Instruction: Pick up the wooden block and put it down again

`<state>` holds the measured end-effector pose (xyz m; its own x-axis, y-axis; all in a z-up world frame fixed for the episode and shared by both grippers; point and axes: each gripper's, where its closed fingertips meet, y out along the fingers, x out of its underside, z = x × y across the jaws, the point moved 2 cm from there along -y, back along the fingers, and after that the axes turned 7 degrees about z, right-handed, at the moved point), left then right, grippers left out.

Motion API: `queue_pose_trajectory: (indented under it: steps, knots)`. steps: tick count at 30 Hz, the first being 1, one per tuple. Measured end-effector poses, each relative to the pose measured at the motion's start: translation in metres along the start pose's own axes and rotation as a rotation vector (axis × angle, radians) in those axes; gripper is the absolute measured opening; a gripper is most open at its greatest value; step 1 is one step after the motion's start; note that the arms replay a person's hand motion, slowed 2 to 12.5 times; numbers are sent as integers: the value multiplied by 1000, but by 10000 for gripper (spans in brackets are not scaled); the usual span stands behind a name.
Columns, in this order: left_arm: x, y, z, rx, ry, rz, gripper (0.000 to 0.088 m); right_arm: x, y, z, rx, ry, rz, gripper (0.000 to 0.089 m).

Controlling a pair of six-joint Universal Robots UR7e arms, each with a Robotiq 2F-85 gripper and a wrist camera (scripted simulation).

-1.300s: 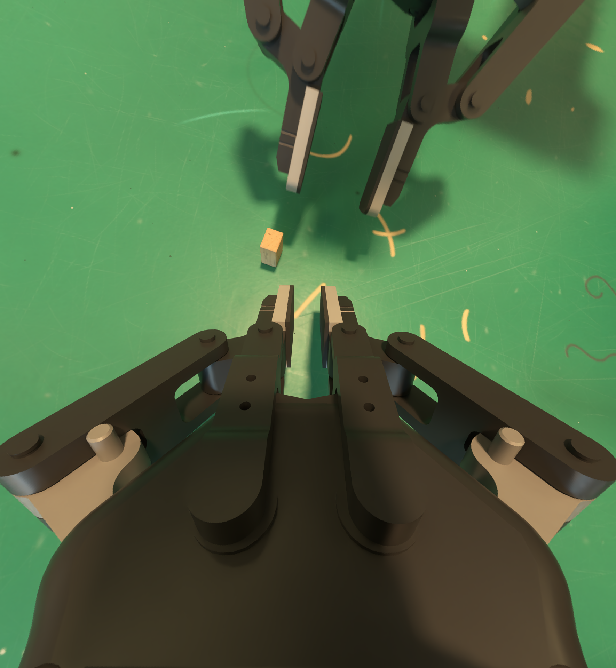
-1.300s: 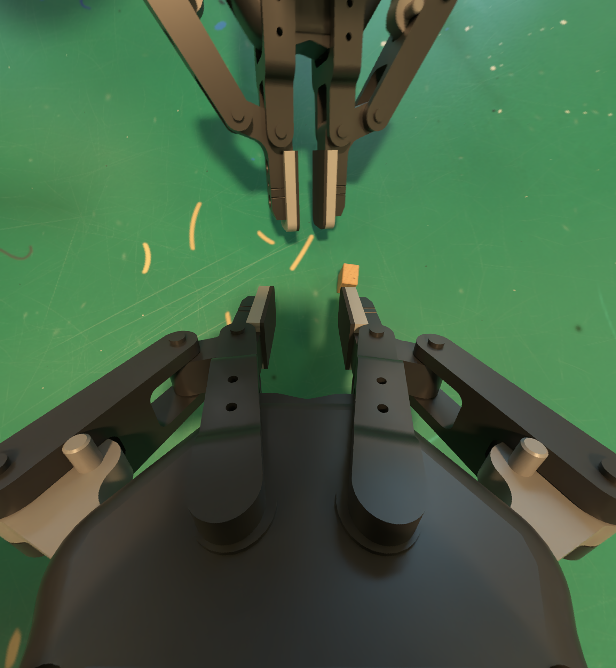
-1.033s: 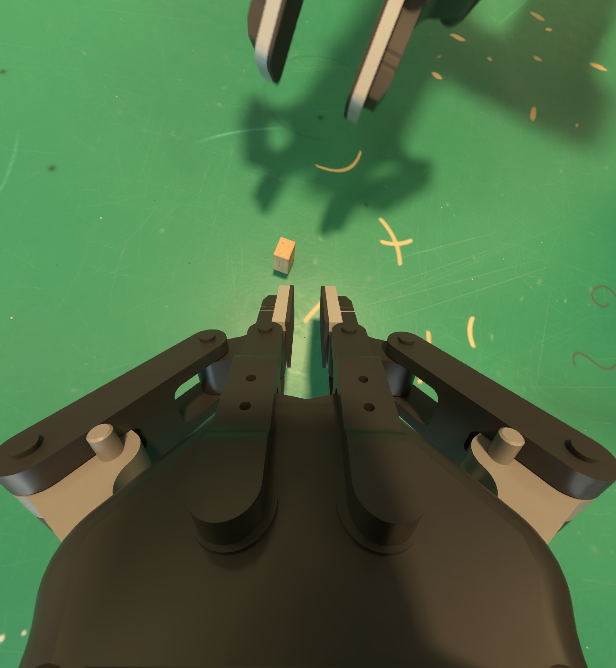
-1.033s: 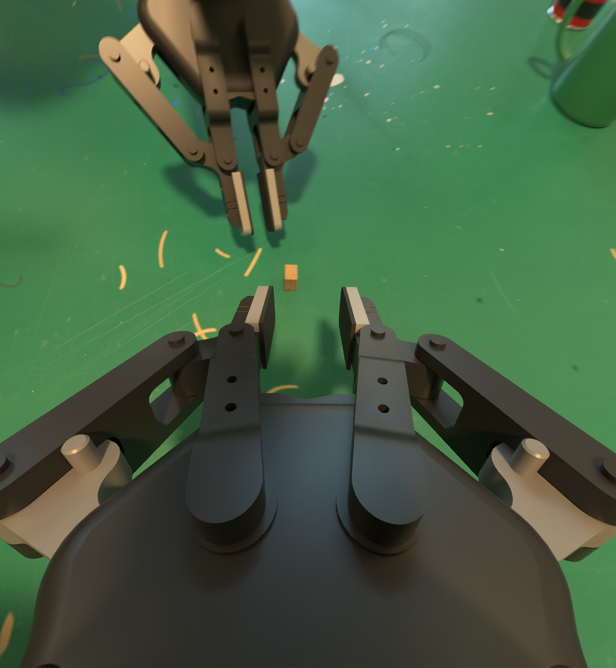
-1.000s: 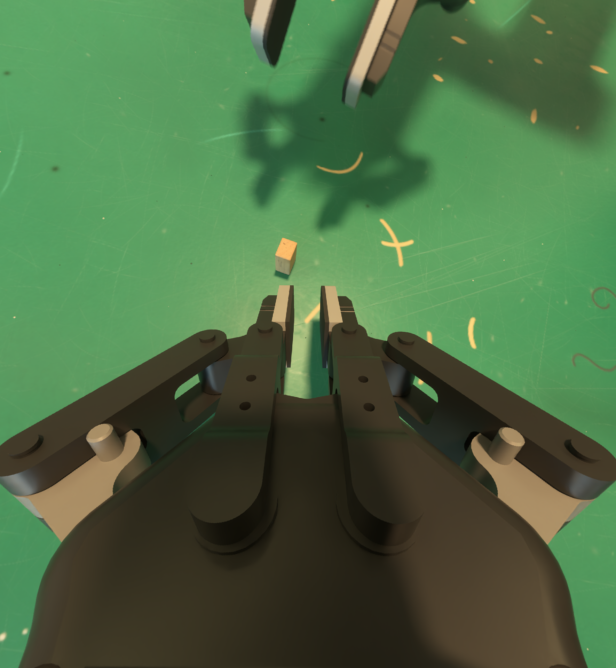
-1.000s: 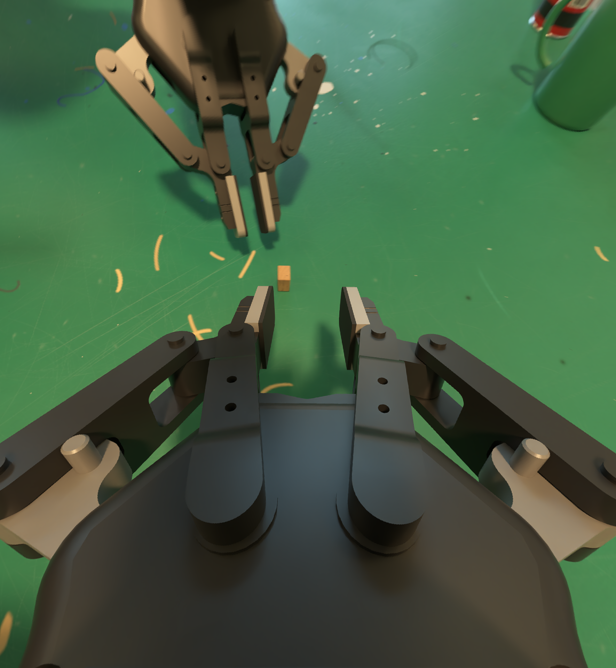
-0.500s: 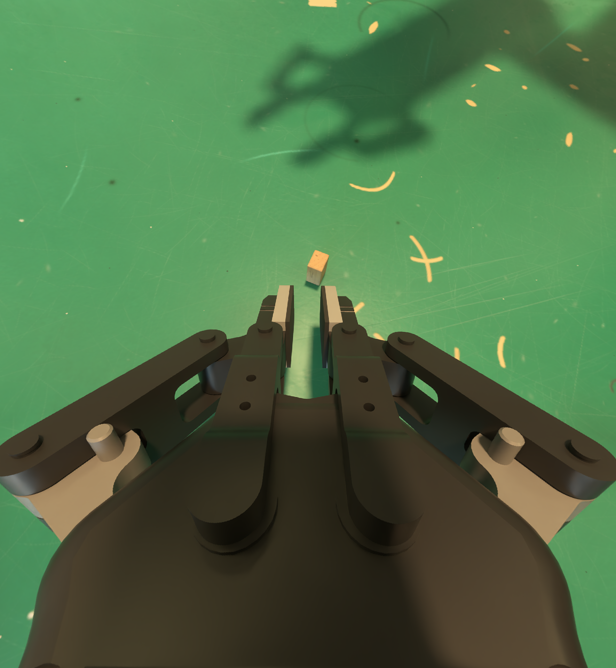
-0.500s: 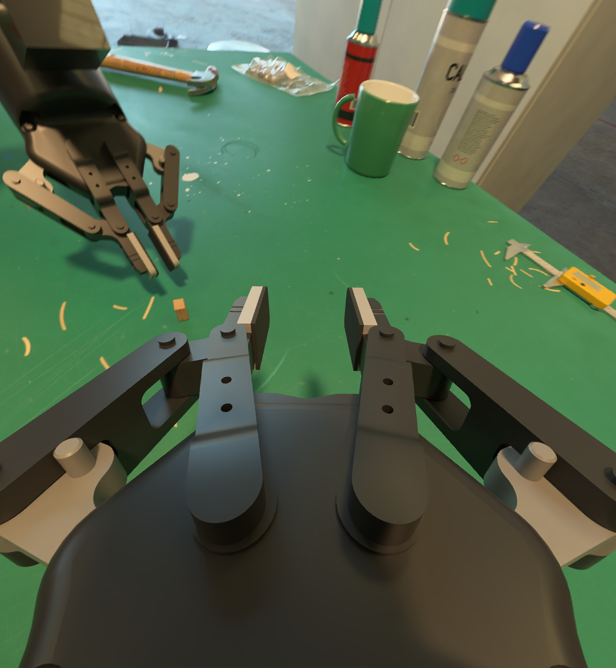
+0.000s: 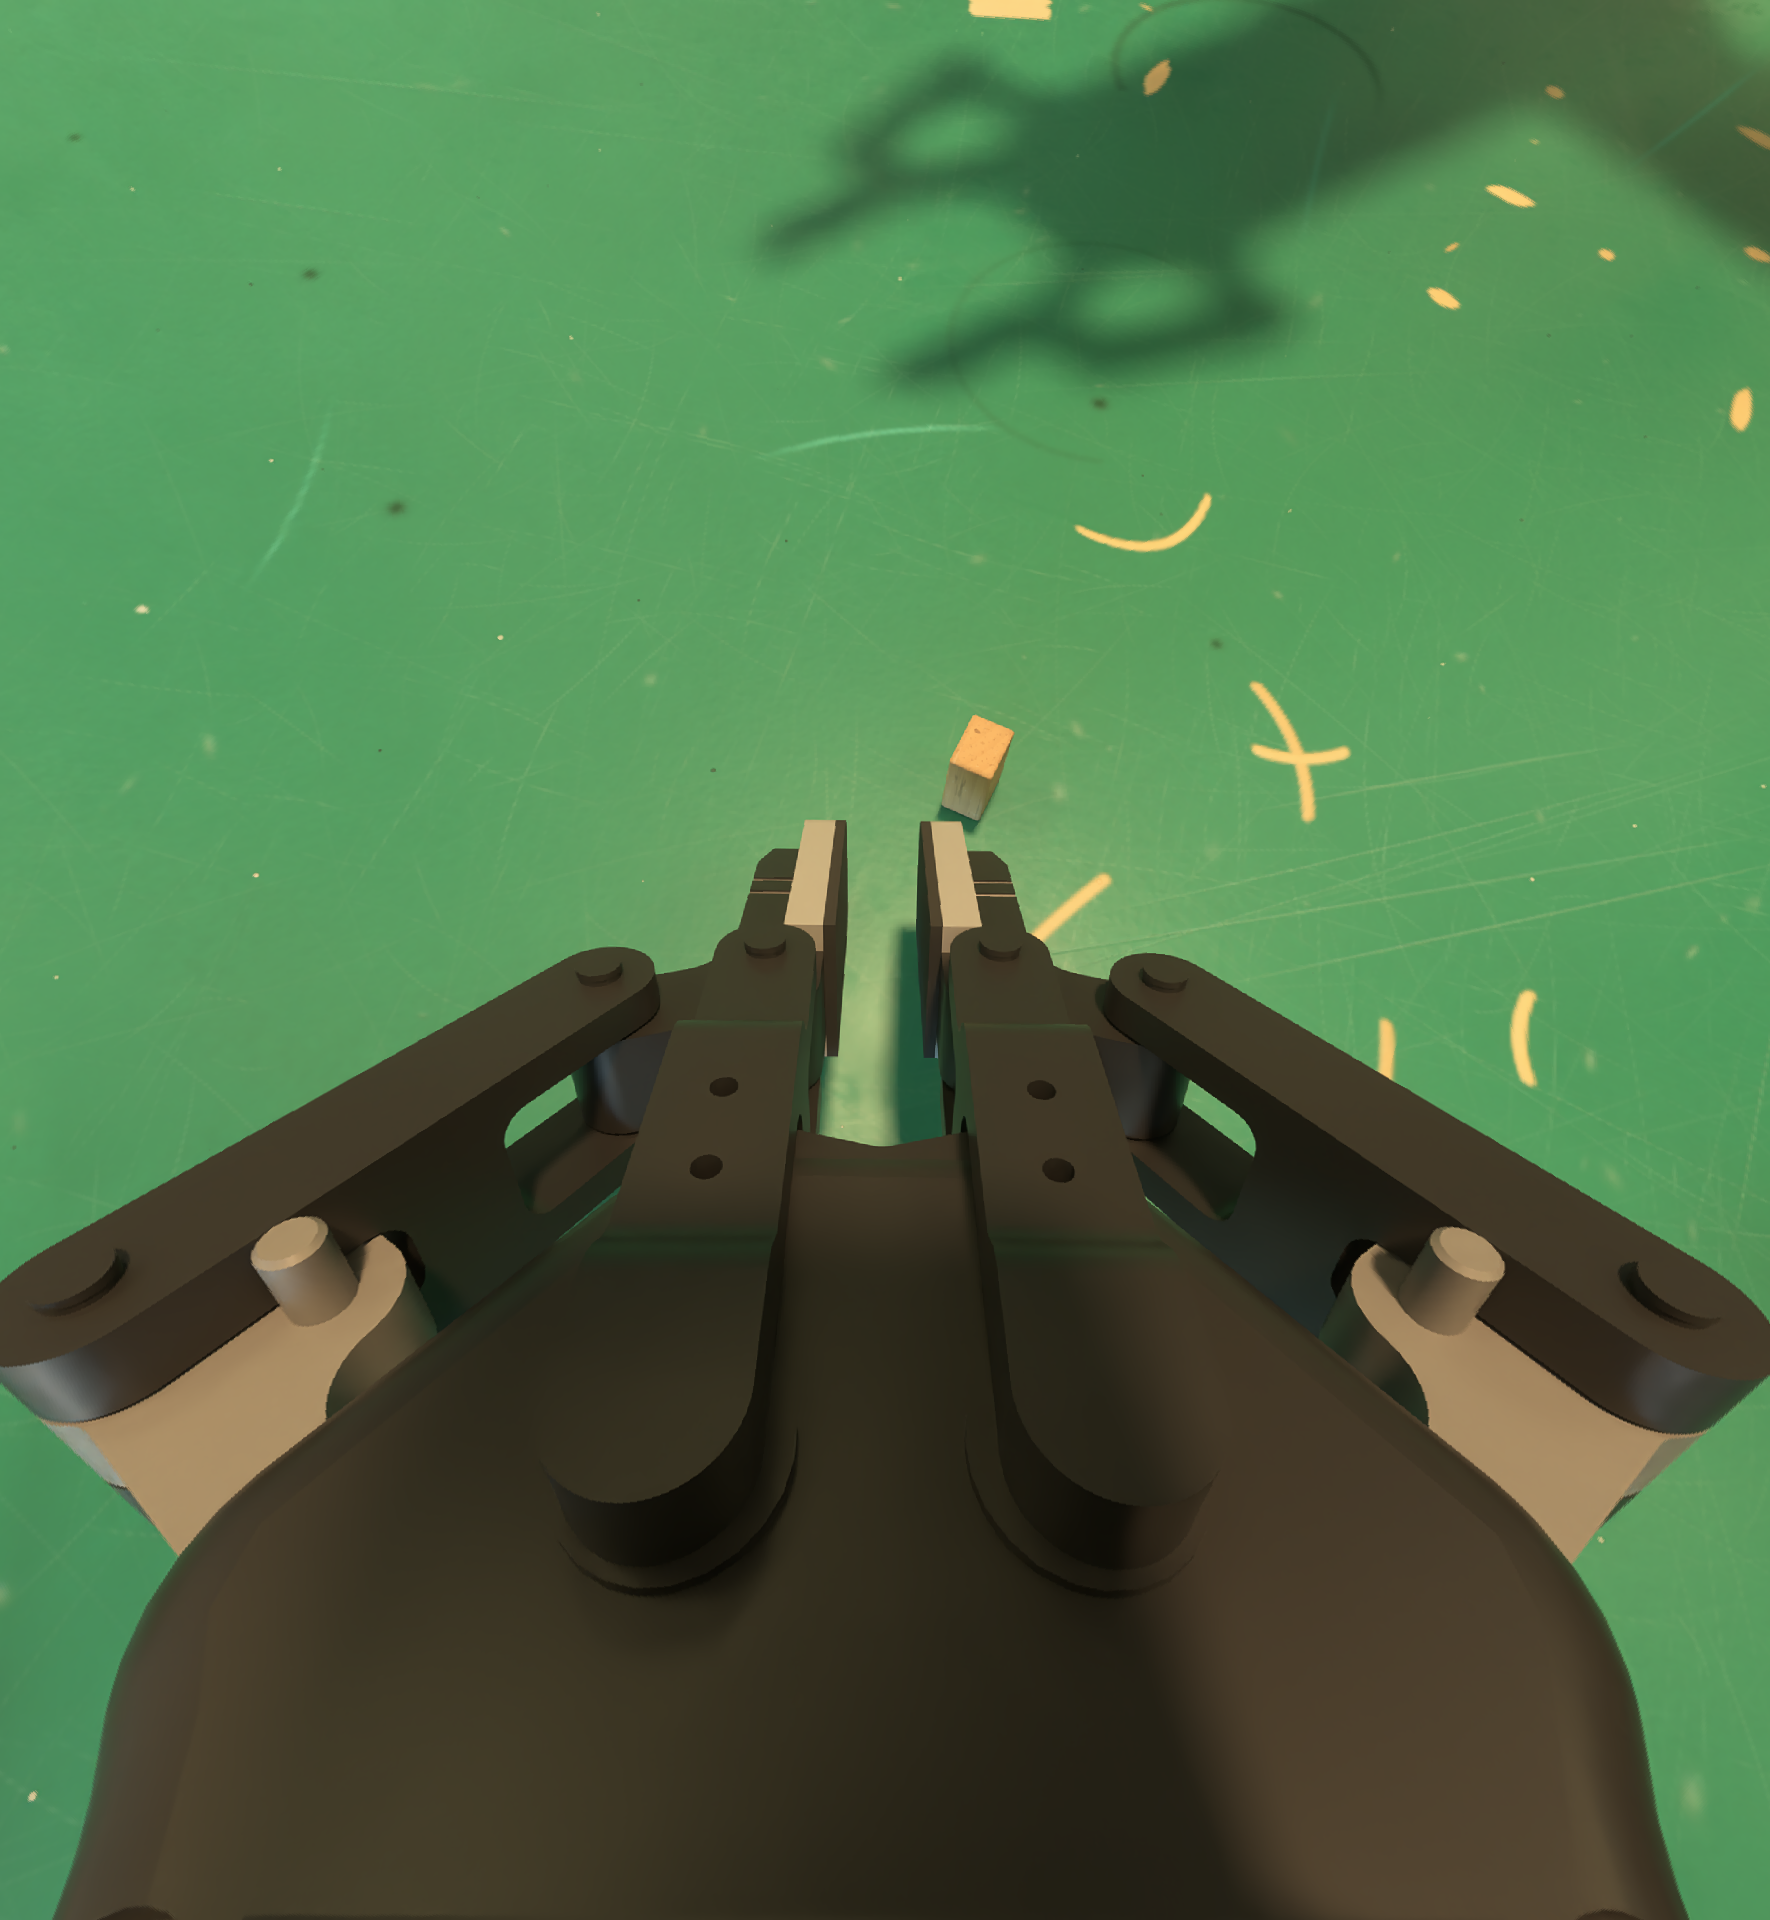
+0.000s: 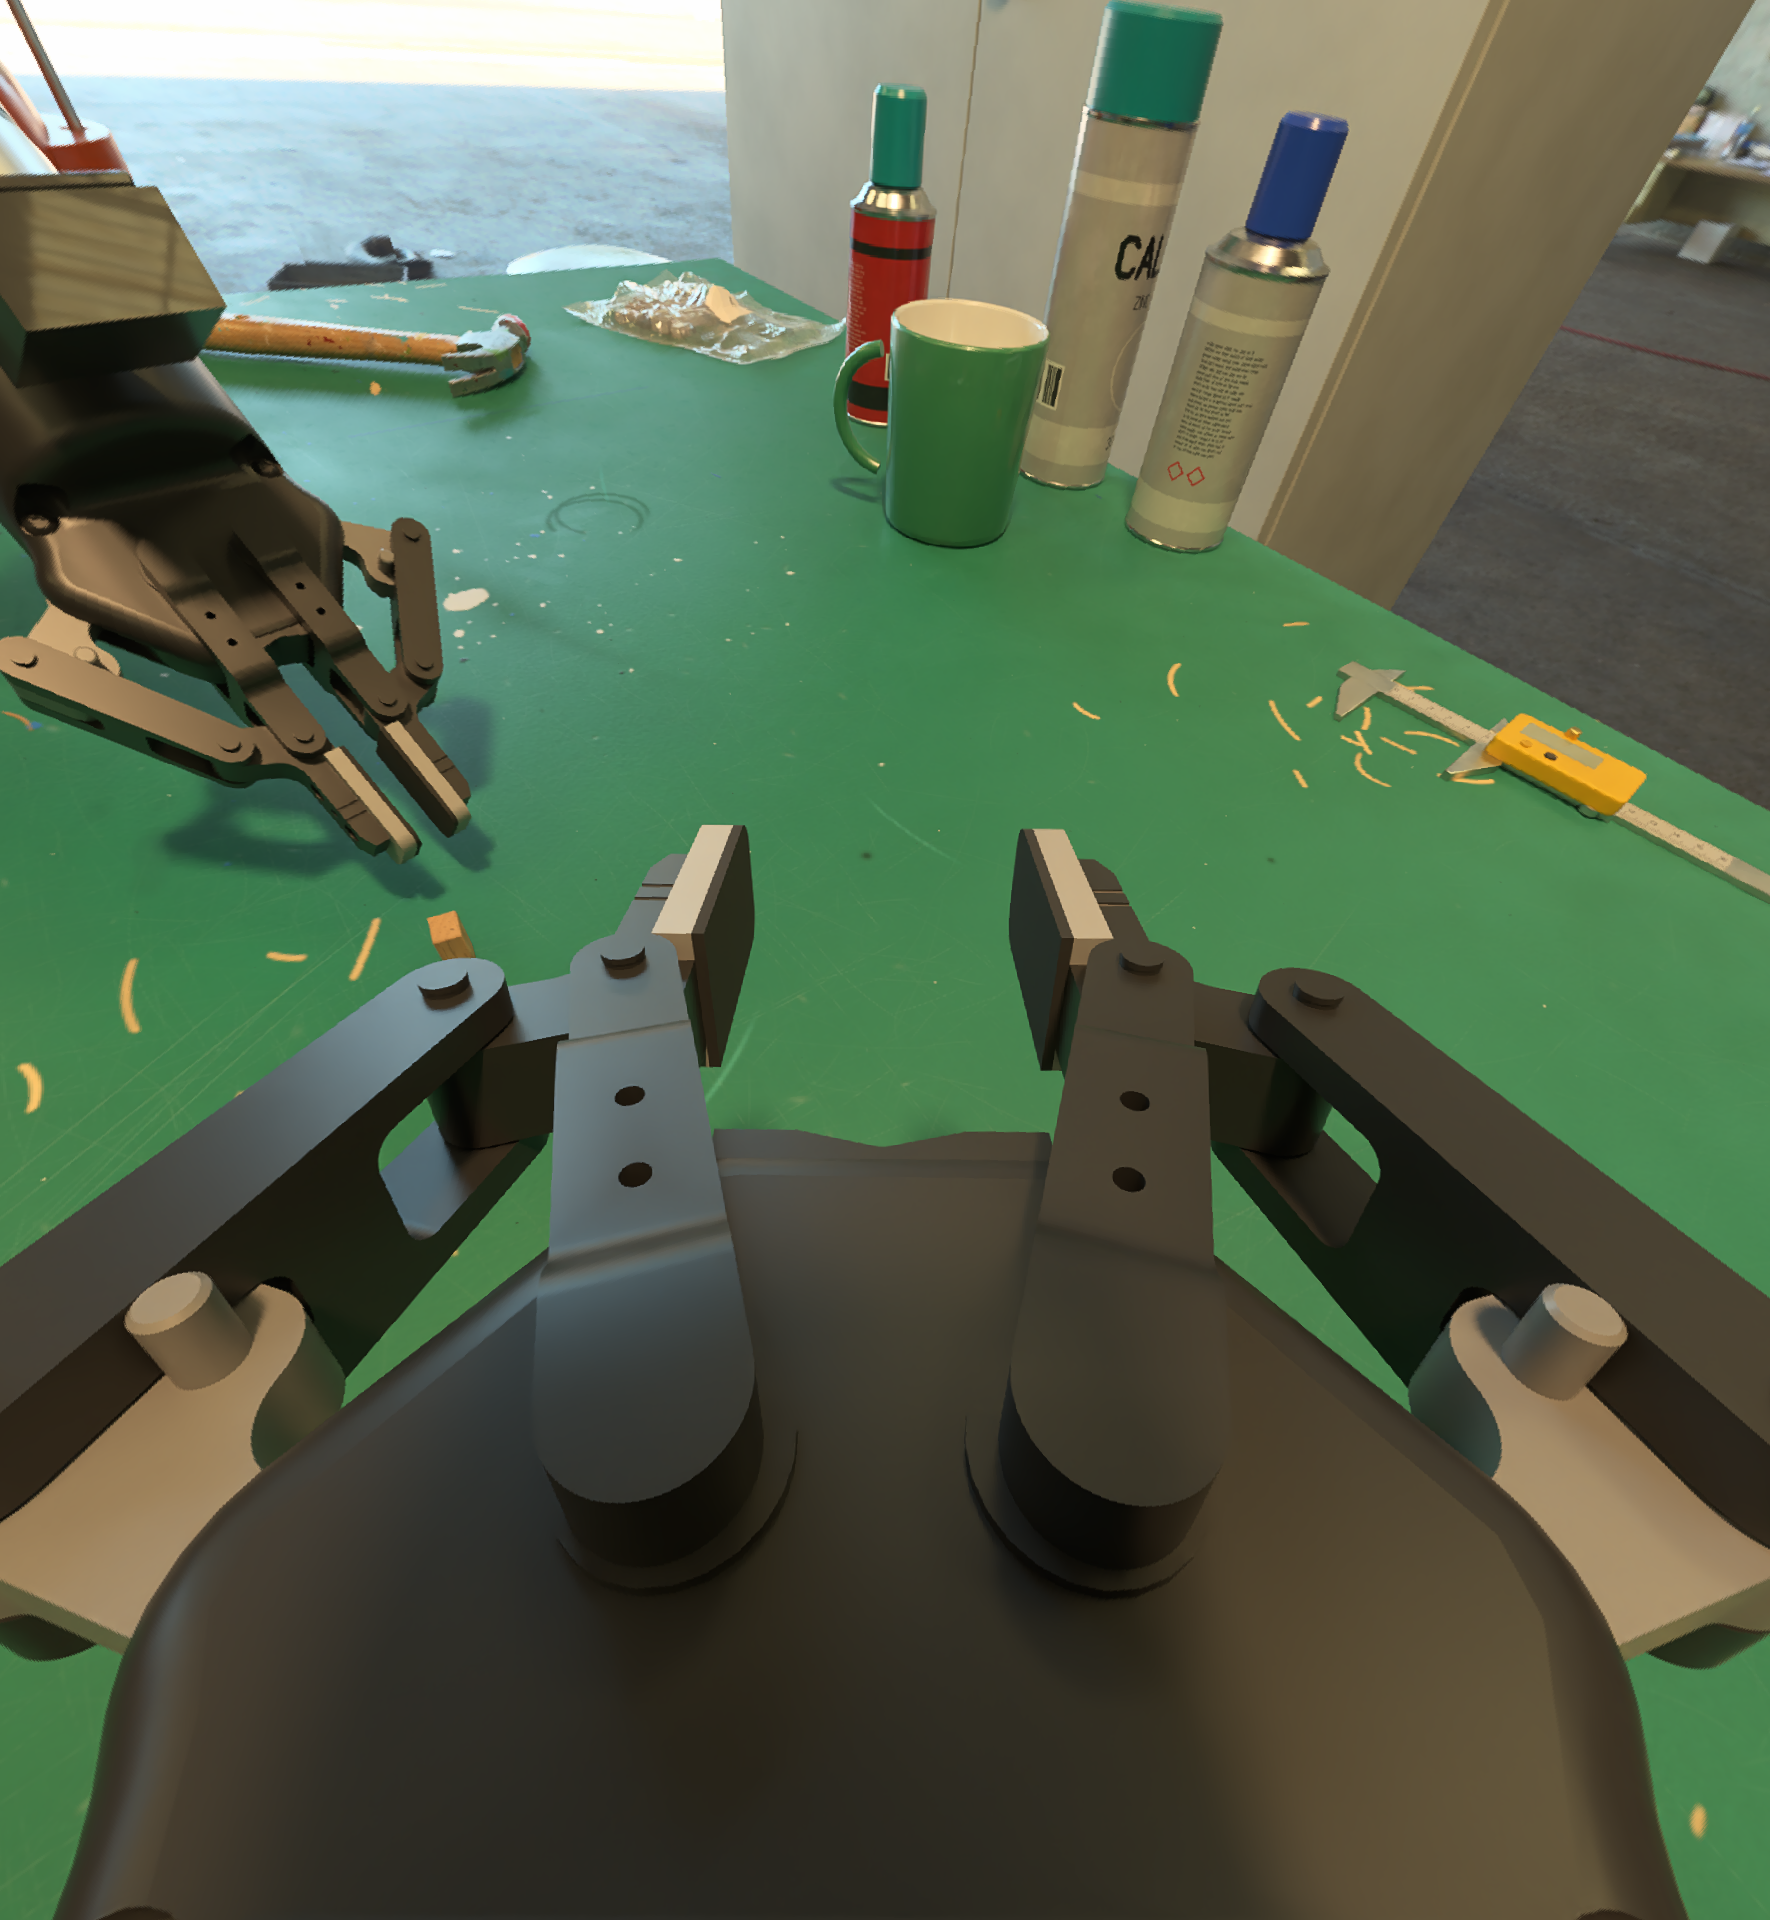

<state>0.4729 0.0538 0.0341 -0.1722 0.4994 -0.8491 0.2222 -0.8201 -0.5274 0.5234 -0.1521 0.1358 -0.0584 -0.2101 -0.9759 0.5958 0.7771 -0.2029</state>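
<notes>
The small wooden block (image 9: 977,764) stands on the green table top, free of both grippers. In the left wrist view it is just past my left gripper (image 9: 881,831), slightly right of the right fingertip. The left jaws are nearly together with a narrow gap and hold nothing. In the right wrist view the block (image 10: 450,935) lies to the left, partly behind my finger linkage. My right gripper (image 10: 881,842) is open, empty and raised above the table. The left gripper (image 10: 424,831) also shows there, pointing down at the block. Only the right gripper's shadow (image 9: 1047,229) shows in the left wrist view.
A green mug (image 10: 954,426) and three spray cans (image 10: 1120,249) stand at the back. A hammer (image 10: 372,343) and a plastic bag (image 10: 704,317) lie at the far edge. A yellow caliper (image 10: 1561,764) lies by the right table edge. Wood shavings (image 9: 1146,530) are scattered about.
My right gripper has lifted and pulled back from the block, tilted up and opened a little wider; it has left the left wrist view. The block stays on the table.
</notes>
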Motion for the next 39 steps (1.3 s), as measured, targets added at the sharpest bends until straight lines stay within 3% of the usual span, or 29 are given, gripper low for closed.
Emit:
queue_pose_trajectory:
  steps: [7, 11, 19, 29, 34, 39]
  knots:
    - [-1, 0, 0, -7, 8, 7, 118, 2, 2, 6, 80, -60, -22, 433]
    - [-1, -1, 1, -1, 6, 1, 117, 3, 5, 1, 67, -62, -28, 405]
    - [-1, -2, 4, 18, 10, 2, 115, 13, 16, -21, -76, -28, -65, 336]
    - [9, 1, 11, 58, 27, -62, 120, 45, 40, -80, -317, -112, -248, 250]
    - [10, 2, 13, 59, 51, -76, 123, 62, 52, -102, -375, -142, -331, 216]
    - [11, 4, 15, 63, 56, -88, 124, 72, 65, -119, -427, -130, -364, 208]
